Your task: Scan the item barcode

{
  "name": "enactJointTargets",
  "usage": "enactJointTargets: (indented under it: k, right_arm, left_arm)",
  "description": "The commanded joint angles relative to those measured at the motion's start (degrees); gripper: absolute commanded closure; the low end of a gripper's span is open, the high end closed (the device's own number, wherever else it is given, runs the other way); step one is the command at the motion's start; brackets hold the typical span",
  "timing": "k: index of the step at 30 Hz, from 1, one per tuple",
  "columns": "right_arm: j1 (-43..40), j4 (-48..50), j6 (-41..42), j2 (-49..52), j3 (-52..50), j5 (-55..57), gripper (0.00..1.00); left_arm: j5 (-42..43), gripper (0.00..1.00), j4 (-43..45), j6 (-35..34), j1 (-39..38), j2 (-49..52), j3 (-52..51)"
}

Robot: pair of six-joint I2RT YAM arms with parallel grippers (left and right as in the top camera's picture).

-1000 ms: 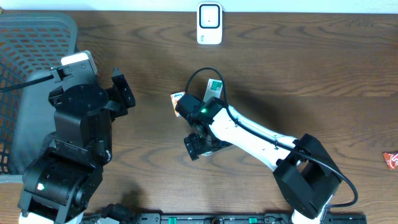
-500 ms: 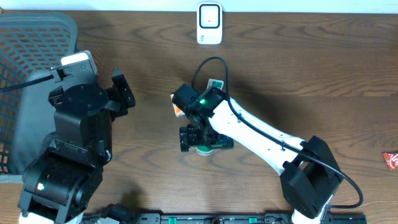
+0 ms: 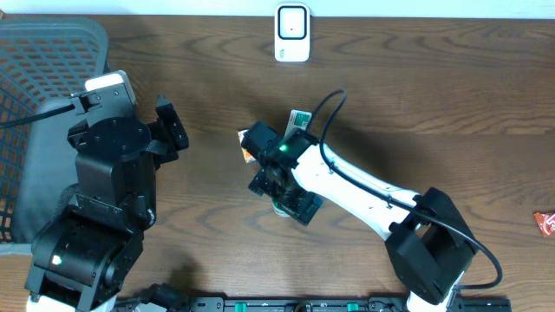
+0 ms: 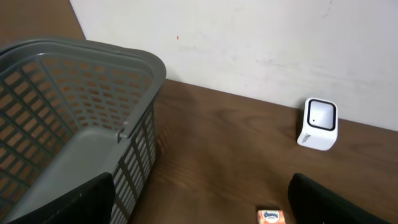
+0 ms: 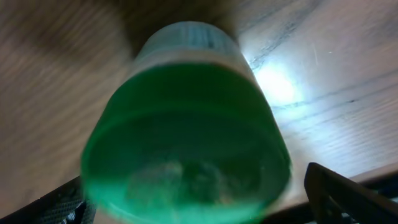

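The item is a small round container with a green lid [image 5: 186,143] that fills the right wrist view, blurred and close. My right gripper [image 5: 199,202] is open, one dark finger on each side of the container and neither visibly pressing it. From overhead, the right gripper [image 3: 286,192] hangs over the container [image 3: 280,209] at mid-table. The white barcode scanner [image 3: 292,33] stands at the far edge, and it also shows as the scanner [image 4: 319,123] in the left wrist view. My left gripper [image 4: 202,208] is open and empty near the basket.
A grey mesh basket [image 3: 43,78] fills the left side. An orange tissue packet [image 3: 246,142] and a green-and-white box [image 3: 301,119] lie just behind the right gripper. A red packet [image 3: 545,223] sits at the right edge.
The right wrist has turned over the green-lidded container, so its jaws now lie diagonally, and they have spread a little wider. The left arm has not moved.
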Motion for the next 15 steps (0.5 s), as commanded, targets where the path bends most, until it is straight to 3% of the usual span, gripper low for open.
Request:
enactJointTargets:
  k: [1,8,12,15]
  right_arm:
    - [-0.66,3.19,7.19,-0.33,-3.10,1.49,0.01]
    - [-2.19,7.15,7.15,-0.24,-5.75,2.91,0.03]
    - [-2.51,7.02,7.10,-0.20,-6.56,2.08,0.27]
    - [-2.49,6.86,5.92,-0.20,-6.56,2.08,0.37]
  left_arm:
    - [-0.57,0.11,0.00,-0.26,0.13,-0.22,-0.57]
    - [-0.55,0.11,0.00,-0.26,0.13,-0.22,-0.57]
    - [-0.55,0.11,0.00,-0.26,0.13,-0.22,-0.57]
    - [-0.55,0.11,0.00,-0.26,0.13,-0.22,-0.57]
